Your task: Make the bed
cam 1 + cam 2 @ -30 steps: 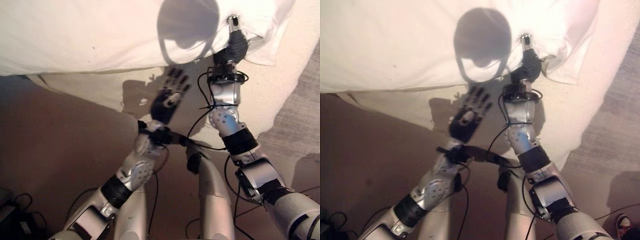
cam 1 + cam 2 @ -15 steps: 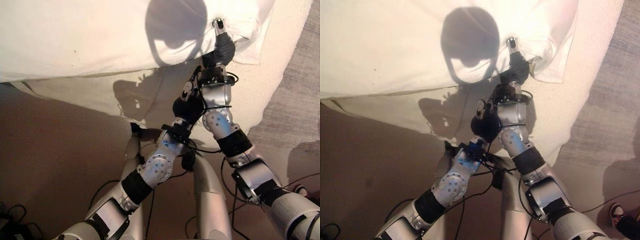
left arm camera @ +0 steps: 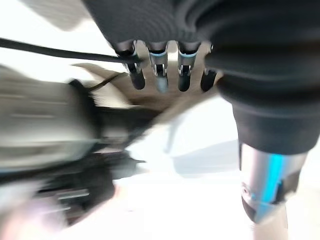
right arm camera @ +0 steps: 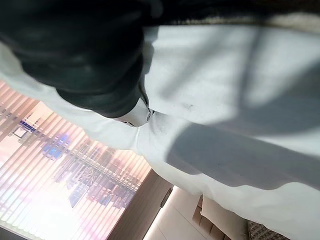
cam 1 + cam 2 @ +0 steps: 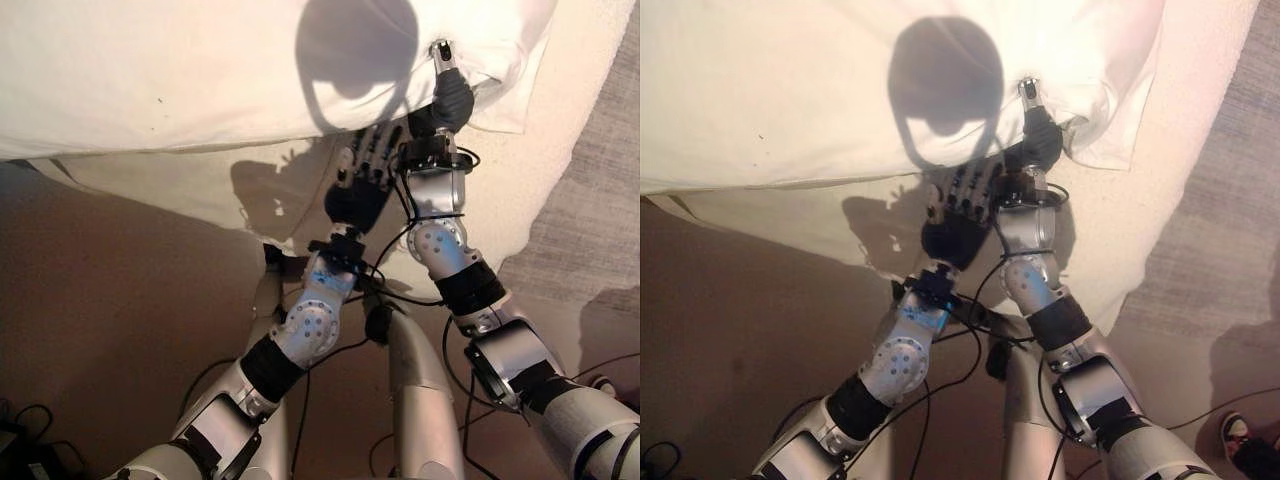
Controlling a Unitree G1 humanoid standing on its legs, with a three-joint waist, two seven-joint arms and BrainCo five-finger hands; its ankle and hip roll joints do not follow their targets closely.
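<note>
Fingers of right hand point(image 5: 450, 95) apparently pinch soft white duvet point(image 5: 180, 70).

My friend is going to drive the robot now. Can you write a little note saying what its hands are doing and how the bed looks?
Right robot hand: at the edge of the white duvet, near its corner; fingers are closed, pinching the cloth.
Left robot hand: open, fingers straight, beside the right wrist, just below the duvet's edge, holding nothing.
The duvet lies across the cream sheet, which hangs over the bed's side.
Done: little yet.
Left: pull the duvet straight and smooth it.
</note>
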